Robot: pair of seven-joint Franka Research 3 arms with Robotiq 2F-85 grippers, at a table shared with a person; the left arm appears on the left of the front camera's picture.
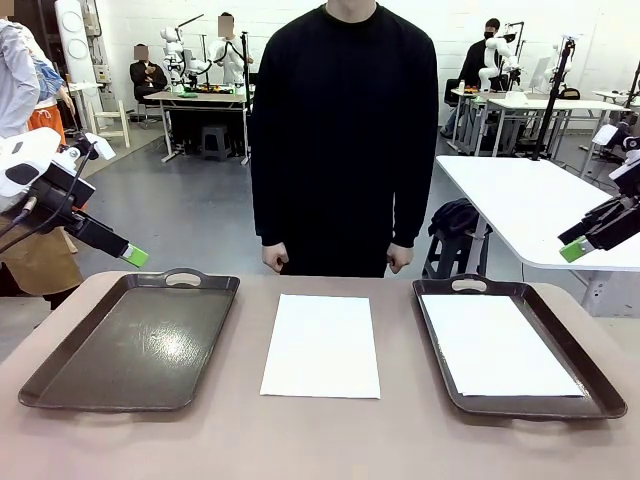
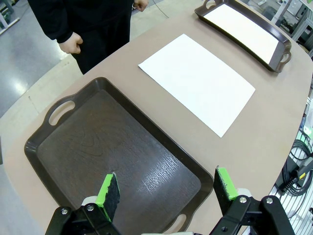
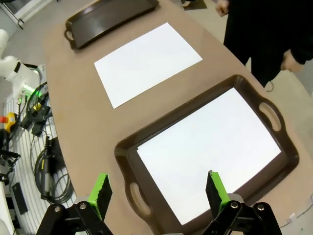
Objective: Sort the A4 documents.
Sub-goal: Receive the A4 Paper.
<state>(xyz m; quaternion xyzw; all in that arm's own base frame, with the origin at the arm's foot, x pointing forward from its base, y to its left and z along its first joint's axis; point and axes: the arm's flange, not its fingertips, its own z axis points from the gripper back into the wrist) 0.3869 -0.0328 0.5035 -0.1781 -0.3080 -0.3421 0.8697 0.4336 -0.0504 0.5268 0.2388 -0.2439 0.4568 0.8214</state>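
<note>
- One A4 sheet (image 1: 321, 345) lies flat on the bare bench (image 1: 320, 445), midway between the two dark brown trays and touching neither.
- Its long axis runs from the robot's side across to the person (image 1: 343, 130). One short edge faces the person, the other the robot.
- A second A4 sheet (image 1: 497, 345) lies inside the right tray (image 1: 603, 398), its long axis along the tray's, again pointing across the bench.
- The left tray (image 1: 130, 345) holds nothing on its dark floor.
- The left arm's jaws stand wide apart and released, grasping nothing. Their green pads (image 2: 110, 192) hang over the near end of the left tray.
- The right arm's jaws are likewise spread and grasp nothing. Their green pads (image 3: 101, 192) hang over the near end of the right tray.
- The front view shows both trays side by side, the arms raised at either edge, and the person standing behind the middle sheet with both hands down.
- The left wrist view shows both handle cut-outs of the left tray and the grain of its floor.
- The right wrist view shows a strip of bare tray floor between the second sheet and the nearer handle, and cables (image 3: 44, 161) below the bench edge.
</note>
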